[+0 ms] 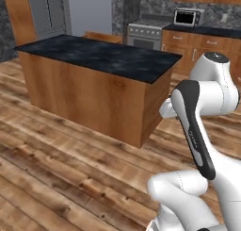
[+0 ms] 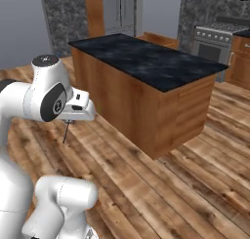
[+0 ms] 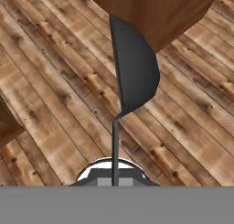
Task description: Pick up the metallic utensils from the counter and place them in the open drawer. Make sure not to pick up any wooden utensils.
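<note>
Below hand, pincer [image 2: 67, 122] pinches grey spoon [image 3: 132, 67], fingertips seemingly hidden

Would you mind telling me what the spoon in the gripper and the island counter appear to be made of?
The spoon looks like metal: uniform dull grey bowl and slim stem, matte rather than shiny, no grain. The gripper is shut on it. The counter top looks like polished black marble with faint pale veining, on warm brown wood-grain panels.
</note>
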Robot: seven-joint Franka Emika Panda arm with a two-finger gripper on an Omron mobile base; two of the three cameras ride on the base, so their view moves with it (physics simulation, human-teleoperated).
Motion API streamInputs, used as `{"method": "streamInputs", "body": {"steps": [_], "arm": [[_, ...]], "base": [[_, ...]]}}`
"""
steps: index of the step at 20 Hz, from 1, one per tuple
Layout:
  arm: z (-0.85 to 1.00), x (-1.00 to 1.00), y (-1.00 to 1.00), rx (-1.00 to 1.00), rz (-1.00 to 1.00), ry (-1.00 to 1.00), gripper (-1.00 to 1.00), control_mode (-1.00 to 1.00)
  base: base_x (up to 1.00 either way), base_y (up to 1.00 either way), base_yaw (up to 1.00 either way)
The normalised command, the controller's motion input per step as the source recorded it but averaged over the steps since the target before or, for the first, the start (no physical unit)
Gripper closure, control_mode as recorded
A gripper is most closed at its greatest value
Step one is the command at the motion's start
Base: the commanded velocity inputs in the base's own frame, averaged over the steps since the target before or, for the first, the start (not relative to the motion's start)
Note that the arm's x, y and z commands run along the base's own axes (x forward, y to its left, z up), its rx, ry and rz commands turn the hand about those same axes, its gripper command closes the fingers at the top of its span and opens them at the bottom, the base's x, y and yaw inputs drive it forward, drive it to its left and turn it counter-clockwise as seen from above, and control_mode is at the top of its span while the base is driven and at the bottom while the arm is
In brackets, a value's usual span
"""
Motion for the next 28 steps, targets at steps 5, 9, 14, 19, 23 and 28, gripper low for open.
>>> {"method": "streamInputs", "body": {"steps": [5, 9, 14, 19, 23, 28], "arm": [[0.0, 0.0, 0.0, 0.0, 0.0, 0.0, 1.0, 1.0], [0.0, 0.0, 0.0, 0.0, 0.0, 0.0, 1.0, 1.0], [0.0, 0.0, 0.0, 0.0, 0.0, 0.0, 1.0, 1.0], [0.0, 0.0, 0.0, 0.0, 0.0, 0.0, 1.0, 1.0], [0.0, 0.0, 0.0, 0.0, 0.0, 0.0, 1.0, 1.0], [0.0, 0.0, 0.0, 0.0, 0.0, 0.0, 1.0, 1.0]], "base": [[0.82, -1.0, 0.07], [0.84, -1.0, 0.14], [0.96, -1.0, 0.26], [0.9, -1.0, 0.28], [0.82, -1.0, 0.21], [0.76, -1.0, 0.18]]}}
